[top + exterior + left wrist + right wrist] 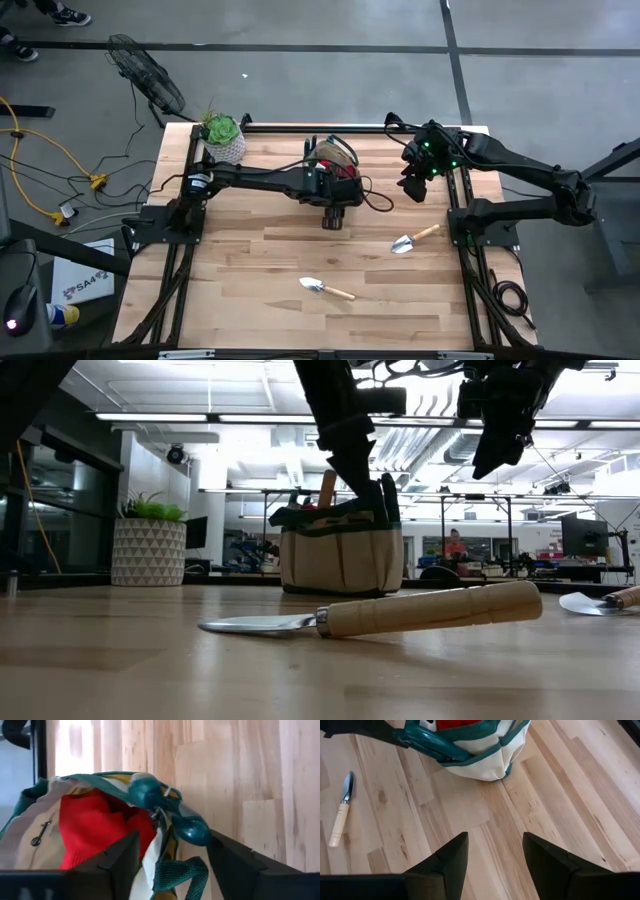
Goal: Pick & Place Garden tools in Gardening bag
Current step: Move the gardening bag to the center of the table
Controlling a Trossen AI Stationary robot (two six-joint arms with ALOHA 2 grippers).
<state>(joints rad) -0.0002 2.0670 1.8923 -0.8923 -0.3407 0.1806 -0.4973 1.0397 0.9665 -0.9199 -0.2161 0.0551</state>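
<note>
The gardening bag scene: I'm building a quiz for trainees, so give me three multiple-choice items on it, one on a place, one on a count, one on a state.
1. Where does the gardening bag stand?
A. beside the plant pot, touching it
B. under the left end effector, toward the table's far edge
C. on the floor

2. How many trowels lie on the bare table?
A. none
B. two
C. four

3. How are the fingers of the right end effector?
A. open, holding nothing
B. shut on a trowel
C. shut on the red cloth

Key: 1 B, the high view shows the left arm stretched over the bag. 2 B, one trowel and another trowel lie there. 3 A, its wrist view shows bare wood between the fingers.
</note>
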